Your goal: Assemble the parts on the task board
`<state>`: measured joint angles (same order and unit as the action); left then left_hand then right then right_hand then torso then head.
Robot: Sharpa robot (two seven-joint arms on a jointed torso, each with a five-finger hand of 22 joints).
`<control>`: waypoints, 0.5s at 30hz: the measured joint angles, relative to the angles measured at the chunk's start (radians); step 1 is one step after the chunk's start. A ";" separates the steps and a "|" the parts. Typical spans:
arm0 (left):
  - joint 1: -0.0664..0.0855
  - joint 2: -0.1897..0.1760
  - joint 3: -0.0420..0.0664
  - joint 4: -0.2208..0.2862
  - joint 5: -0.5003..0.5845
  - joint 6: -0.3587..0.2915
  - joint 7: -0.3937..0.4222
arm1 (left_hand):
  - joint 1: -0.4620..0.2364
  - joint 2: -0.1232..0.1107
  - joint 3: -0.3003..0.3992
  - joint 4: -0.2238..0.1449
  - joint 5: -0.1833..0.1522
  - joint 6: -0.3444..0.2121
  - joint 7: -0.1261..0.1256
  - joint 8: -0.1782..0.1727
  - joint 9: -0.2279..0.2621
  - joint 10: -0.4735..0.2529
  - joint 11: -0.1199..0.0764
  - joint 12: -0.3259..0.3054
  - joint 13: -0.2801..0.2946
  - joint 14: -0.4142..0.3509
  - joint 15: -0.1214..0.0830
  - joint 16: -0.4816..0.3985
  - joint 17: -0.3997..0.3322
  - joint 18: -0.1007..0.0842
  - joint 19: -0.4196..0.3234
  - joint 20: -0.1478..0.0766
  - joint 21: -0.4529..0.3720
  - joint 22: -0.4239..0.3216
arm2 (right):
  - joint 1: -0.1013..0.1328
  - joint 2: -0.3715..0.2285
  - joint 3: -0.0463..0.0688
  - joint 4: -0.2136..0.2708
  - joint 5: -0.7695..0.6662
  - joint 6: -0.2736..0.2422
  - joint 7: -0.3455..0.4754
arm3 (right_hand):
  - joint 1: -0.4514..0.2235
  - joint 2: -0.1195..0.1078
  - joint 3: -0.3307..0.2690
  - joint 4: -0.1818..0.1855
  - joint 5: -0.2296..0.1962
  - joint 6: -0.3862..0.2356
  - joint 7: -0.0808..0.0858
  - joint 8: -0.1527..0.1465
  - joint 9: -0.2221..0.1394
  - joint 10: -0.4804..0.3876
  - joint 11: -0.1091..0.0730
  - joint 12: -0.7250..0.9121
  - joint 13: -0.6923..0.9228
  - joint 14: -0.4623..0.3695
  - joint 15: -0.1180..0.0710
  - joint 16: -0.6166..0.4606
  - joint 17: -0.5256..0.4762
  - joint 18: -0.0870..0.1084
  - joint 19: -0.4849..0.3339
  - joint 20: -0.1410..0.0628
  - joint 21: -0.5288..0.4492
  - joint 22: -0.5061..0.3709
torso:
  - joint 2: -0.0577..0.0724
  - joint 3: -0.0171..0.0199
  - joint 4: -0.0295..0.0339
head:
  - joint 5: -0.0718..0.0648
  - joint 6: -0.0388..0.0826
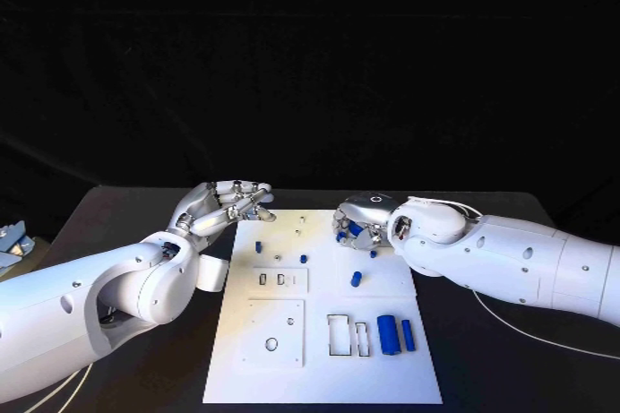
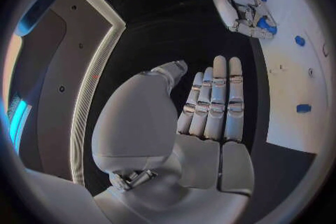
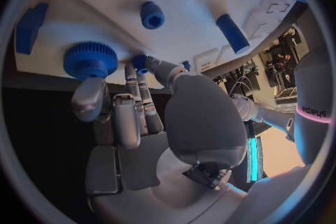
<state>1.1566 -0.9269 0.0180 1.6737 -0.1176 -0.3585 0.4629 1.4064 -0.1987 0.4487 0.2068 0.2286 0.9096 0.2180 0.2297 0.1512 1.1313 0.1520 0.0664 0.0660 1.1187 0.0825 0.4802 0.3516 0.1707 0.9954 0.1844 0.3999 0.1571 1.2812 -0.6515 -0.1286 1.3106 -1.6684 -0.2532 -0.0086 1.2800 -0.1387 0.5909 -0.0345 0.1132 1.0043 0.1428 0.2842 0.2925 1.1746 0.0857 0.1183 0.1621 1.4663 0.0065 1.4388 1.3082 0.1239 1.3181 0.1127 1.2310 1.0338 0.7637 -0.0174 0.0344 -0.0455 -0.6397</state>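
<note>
Right hand (image 3: 133, 117) pinches a small blue part (image 3: 140, 63) just beside the blue gear (image 3: 89, 59) at the task board's (image 1: 323, 377) far edge; left hand (image 1: 227, 207) hovers with fingers apart, empty.

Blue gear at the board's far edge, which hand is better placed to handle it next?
Right. The right hand is already at the blue gear; the left hand hovers open, off the task board.

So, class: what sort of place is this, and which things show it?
Probably a robotics lab test bench: a white task board with cut-outs on a black table, small blue parts on it, and two robot hands over its far end.
</note>
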 measured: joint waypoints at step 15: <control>0.000 0.000 0.000 -0.005 0.000 0.001 -0.005 | 0.000 0.000 0.003 -0.003 0.000 0.000 0.000 0.000 0.000 -0.007 0.000 0.000 0.000 0.000 0.000 0.004 0.003 0.000 0.000 0.000 0.000 0.001 | -0.003 0.010 0.001 0.034 -0.056 -0.176 -0.037 | 0.013 0.002 0.025 -0.033 0.011 0.027 -0.016 0.056 0.062 0.010 0.010 0.029 0.003 0.000 -0.014 0.006 0.000 0.000 0.001 -0.016 0.021 0.032 | 0.000 0.0000 -0.0002 | 0.000 0.008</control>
<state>1.1567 -0.9269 0.0180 1.6684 -0.1173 -0.3578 0.4579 1.4065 -0.1987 0.4515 0.2040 0.2286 0.9097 0.2179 0.2297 0.1513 1.1239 0.1519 0.0664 0.0661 1.1187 0.0825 0.4839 0.3547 0.1706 0.9954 0.1844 0.3999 0.1579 1.2786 -0.6420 -0.1281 1.3448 -1.7243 -0.4290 -0.0461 1.2931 -0.1370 0.6155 -0.0679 0.1240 1.0311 0.1264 0.3403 0.3542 1.1850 0.0961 0.1477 0.1649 1.4665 -0.0076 1.4445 1.3080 0.1239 1.3194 0.0963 1.2518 1.0656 0.7640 -0.0174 0.0342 -0.0456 -0.6313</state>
